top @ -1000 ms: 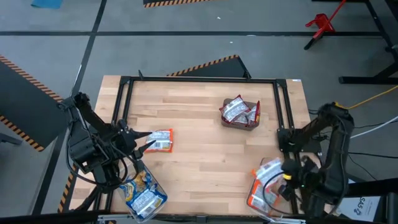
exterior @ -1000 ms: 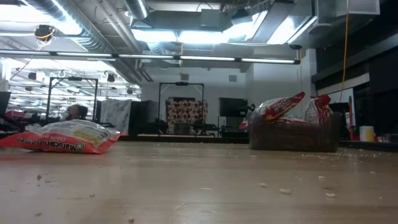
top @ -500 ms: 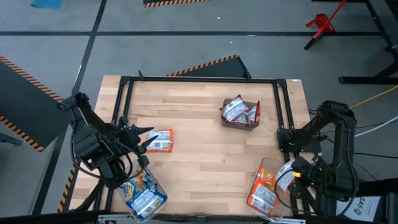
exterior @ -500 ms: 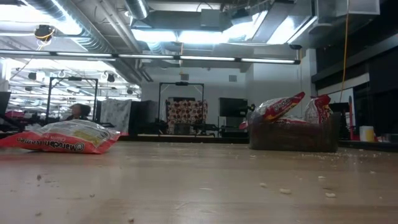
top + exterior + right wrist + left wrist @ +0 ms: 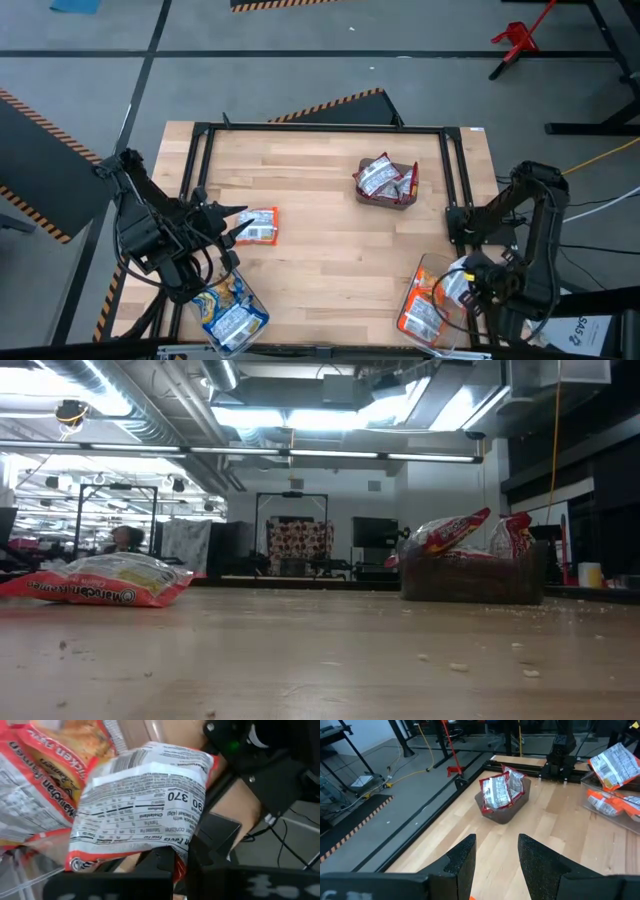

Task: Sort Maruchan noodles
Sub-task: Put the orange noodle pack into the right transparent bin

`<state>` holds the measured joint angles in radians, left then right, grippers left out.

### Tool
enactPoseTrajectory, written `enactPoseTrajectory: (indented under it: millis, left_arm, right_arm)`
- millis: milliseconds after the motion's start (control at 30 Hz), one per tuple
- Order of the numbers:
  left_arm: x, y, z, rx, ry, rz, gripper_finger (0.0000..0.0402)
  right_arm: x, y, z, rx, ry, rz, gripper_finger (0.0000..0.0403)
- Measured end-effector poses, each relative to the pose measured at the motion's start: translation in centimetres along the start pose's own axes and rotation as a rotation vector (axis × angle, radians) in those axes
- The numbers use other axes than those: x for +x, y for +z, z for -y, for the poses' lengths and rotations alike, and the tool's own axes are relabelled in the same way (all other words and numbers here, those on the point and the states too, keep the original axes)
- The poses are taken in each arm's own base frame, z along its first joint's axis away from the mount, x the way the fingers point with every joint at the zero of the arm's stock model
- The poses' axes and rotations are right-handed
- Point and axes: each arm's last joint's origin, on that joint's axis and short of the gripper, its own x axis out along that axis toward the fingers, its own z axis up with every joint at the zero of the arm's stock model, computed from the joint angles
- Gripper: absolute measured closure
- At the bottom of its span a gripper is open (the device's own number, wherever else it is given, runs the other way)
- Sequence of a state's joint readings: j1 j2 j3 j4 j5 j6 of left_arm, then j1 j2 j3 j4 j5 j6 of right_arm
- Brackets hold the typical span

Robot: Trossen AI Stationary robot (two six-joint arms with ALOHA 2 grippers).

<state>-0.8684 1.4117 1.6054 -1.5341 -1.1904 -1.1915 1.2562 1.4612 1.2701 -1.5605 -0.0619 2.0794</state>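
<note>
Over the clear bin at 5 o'clock on the table: right gripper (image 5: 172, 862), fingers pressed together on one edge of an orange-trimmed noodle packet (image 5: 145, 805), which hangs label-back out, above the packets already in the bin.
Right bin (image 5: 412, 295): clear plastic, holds orange packets (image 5: 425, 310); the held packet (image 5: 457, 283) sits over its outer side, close to the bin wall.
Step in hand (judgement): dropping this packet into the orange bin.
How to do it well: bring the packet in toward the bin's middle before letting go; it is gripped by one edge, so it may swing and catch the rim. Lower until it nearly rests on the pile, then part the fingers.
Left bin (image 5: 232, 315) at 7 o'clock: clear, holds blue-yellow packets.
Left gripper (image 5: 232, 228) at 9 o'clock: fingers spread, tips well above a loose orange-trimmed packet (image 5: 258, 226), not touching it.
Loose packet, low view: lies flat on the table (image 5: 320, 660), label up.
Brown box (image 5: 388, 190) at 1 o'clock: holds red-maroon packets (image 5: 501, 790) standing upright, well apart from both arms.
Left to do (judgement): the loose orange packet belongs in the right bin.
</note>
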Motion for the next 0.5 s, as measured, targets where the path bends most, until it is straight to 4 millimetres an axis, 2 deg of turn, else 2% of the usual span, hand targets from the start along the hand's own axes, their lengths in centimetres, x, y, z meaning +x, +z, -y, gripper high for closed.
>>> enactPoseTrajectory:
  millis: [167, 500]
  left_arm:
    - [0.0, 0.0, 0.0, 0.000, -0.001, -0.002, 0.0260]
    - [0.0, -0.1, 0.0, -0.001, -0.011, -0.026, 0.0260]
  right_arm:
    - [-0.1, 1.5, -1.3, -0.068, 0.061, -0.001, 0.0398]
    - [-0.5, 3.6, -4.1, -0.202, 0.259, 0.015, 0.0355]
